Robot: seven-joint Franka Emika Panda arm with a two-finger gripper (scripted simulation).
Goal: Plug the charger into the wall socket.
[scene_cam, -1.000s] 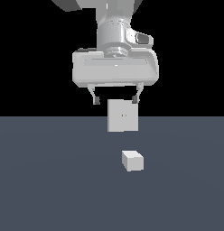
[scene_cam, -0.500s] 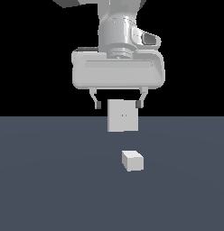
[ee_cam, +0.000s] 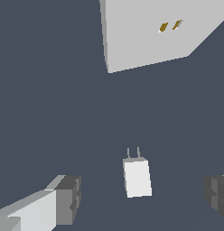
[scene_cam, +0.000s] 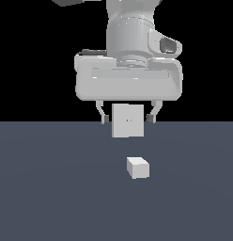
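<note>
Approach step, I'd say: end effector (scene_cam: 127, 117) hangs with fingers spread, empty, above the small off-white cube charger (ee_cam: 137, 177) on the dark surface (scene_cam: 52, 188). Next it needs lowering and a grab, prongs facing the light-grey upright socket plate (scene_cam: 128, 120).

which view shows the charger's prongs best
The wrist view: the charger lies on the floor between the open gripper's fingers, its two thin prongs plainly aimed toward the wall socket. The exterior view shows the charger only as a plain block, prongs unseen.
</note>
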